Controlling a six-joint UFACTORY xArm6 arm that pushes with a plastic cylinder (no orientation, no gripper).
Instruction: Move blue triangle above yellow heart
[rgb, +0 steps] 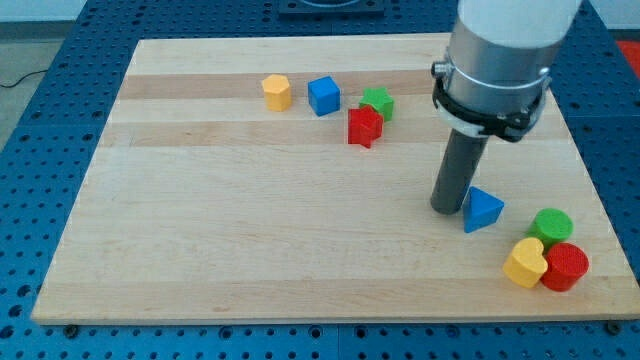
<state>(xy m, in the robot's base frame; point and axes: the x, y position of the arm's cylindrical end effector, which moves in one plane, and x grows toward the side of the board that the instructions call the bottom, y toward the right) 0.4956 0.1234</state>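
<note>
Blue triangle (483, 210) is lying on the right part of the wooden surface (250, 230), and our tip (447, 209) is standing just at its left side, so close that it seems to be touching it, though we cannot be sure of the contact. We have no tool with jaws here, only the straight rod, so there is nothing to open or close. We judge the rod is placed at the left of the triangle because a push from there sends it to the right, toward the place beyond the yellow heart (524, 263).

This heart is sitting near the right near corner, touching a red cylinder (566, 267) on its right, with a green cylinder (552, 226) just behind them. The triangle is already a little farther than the heart and to its left.

In the far part we are seeing a yellow block (277, 92), a blue cube (324, 96), a green block (378, 102) and a red block (364, 127) touching it; their exact shapes are hard to make out. The wide arm body is hiding part of the far right surface.
</note>
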